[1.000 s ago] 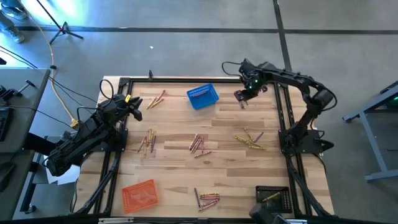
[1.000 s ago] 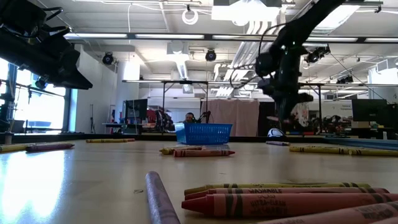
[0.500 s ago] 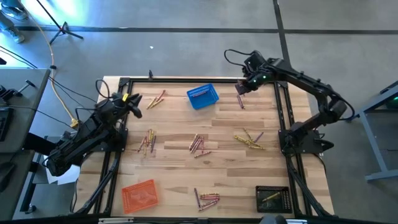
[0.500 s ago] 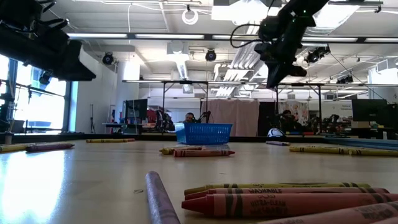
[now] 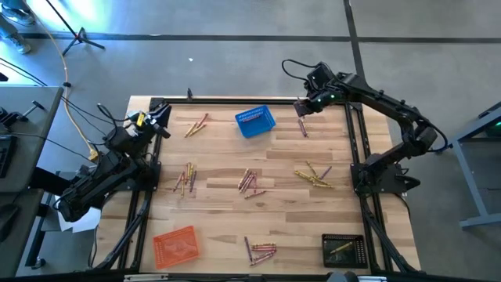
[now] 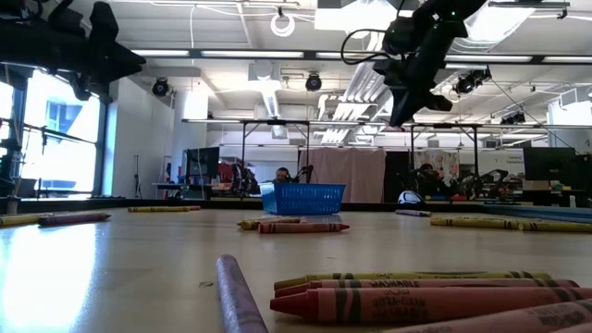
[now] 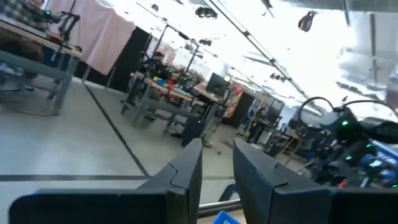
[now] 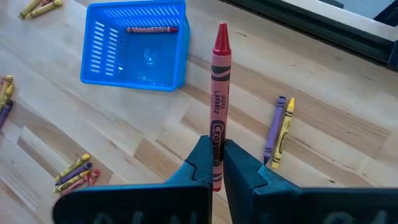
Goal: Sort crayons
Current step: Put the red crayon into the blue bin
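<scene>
The right claw [image 8: 216,163], clamped on a red crayon [image 8: 217,112], has risen off the worktop [image 5: 282,168] toward the blue basket [image 8: 135,46], likely its drop-off. The left claw [image 7: 217,169], half-open and empty, has swung outward. Other crayons [image 5: 315,175] lie scattered; nothing blocks the way.

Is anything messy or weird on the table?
Yes: crayons lie scattered in loose piles across the table, not in baskets. The blue basket holds just one. The right gripper pinches a red crayon.
</scene>
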`<action>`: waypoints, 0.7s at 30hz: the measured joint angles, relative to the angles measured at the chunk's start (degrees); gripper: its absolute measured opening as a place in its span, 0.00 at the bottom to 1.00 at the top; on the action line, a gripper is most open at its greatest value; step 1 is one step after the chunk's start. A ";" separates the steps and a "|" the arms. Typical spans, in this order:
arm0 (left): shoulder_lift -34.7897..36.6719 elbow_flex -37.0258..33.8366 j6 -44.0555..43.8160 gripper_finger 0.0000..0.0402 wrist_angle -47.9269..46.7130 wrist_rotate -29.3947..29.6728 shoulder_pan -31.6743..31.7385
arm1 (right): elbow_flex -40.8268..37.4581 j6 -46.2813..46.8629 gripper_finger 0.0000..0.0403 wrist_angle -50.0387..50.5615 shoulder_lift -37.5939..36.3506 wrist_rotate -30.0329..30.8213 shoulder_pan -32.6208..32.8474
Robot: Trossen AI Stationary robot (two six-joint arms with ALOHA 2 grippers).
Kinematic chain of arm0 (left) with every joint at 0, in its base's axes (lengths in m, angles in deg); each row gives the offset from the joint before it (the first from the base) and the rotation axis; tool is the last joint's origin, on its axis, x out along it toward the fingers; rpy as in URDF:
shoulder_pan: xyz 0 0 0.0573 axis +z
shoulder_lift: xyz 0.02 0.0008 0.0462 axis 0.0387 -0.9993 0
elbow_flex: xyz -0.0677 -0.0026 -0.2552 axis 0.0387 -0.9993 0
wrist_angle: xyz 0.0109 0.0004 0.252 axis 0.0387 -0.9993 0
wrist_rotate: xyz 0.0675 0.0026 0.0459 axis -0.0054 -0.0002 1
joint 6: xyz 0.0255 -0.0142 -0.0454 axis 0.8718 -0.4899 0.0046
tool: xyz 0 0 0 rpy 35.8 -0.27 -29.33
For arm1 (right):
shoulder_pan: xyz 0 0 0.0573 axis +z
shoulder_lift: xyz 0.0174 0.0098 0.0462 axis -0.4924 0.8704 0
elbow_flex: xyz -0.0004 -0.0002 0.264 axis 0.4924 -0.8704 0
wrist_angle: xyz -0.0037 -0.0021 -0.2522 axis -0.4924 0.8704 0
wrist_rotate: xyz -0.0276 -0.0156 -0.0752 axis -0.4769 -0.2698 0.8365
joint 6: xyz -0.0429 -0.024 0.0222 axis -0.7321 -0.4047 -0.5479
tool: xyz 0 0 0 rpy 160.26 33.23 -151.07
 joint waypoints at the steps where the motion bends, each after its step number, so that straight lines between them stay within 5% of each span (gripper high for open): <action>1: 0.00 0.00 -0.39 0.19 0.06 0.17 -0.01 | 0.00 0.00 0.01 -0.06 0.00 0.01 0.00; 17: -0.86 -0.04 -16.12 0.19 0.34 1.01 -0.06 | -0.02 3.41 0.01 -1.36 0.00 0.57 0.00; 21: -3.71 -0.07 -19.38 0.19 5.80 -4.32 -0.03 | -0.04 3.41 0.01 -1.82 0.00 -0.23 0.45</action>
